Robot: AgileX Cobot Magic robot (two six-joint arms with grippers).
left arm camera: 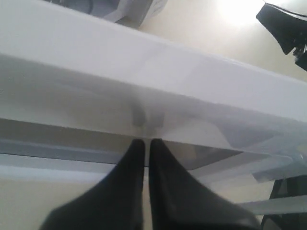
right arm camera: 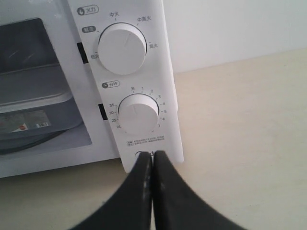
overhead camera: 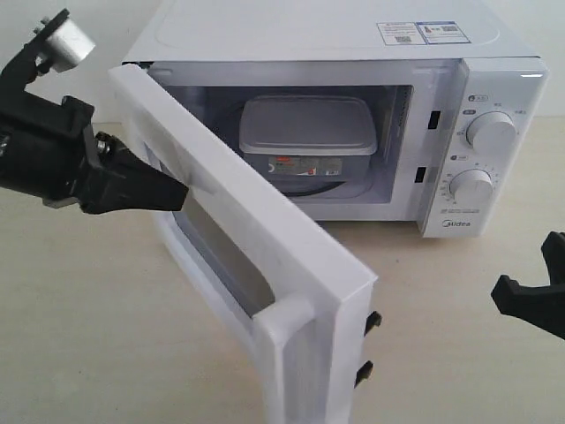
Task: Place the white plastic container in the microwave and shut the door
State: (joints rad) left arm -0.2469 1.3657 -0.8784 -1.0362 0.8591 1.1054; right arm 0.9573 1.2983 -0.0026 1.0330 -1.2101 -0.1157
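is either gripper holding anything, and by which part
Nothing is held: left gripper shut, tips at the door; right gripper shut and empty.

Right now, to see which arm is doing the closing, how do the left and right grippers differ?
The left gripper has its tips at the outer face of the open door, seemingly pressing it; the right gripper touches nothing. The left gripper works on the door side; the right gripper hangs over the table, pointing at the microwave panel below the lower knob. Both are black, shut and empty.
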